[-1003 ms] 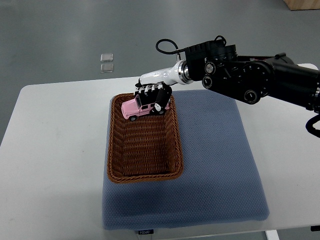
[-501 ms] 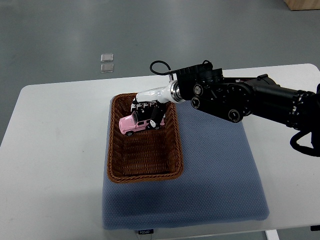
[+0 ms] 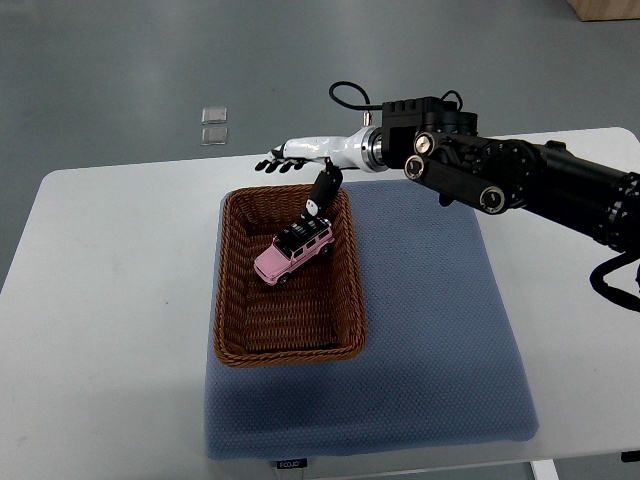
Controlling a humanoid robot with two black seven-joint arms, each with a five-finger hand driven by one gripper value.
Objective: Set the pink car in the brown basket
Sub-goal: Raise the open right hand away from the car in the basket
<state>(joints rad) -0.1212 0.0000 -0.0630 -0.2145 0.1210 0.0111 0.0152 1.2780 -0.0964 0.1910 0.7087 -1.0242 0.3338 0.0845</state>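
one pink car [image 3: 293, 253], black roof, inside brown basket [image 3: 232, 300]

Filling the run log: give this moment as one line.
right hand: open, above basket's far rim | pink car: released, lying in brown basket | left arm: out of view

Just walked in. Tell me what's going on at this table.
The robot's right hand has let go of a pink car, which now lies inside the brown basket in its far half. The hand is open, its fingers spread above the basket's far rim, one digit pointing down toward the car's roof. The basket sits on a blue mat on the white table. No left arm shows.
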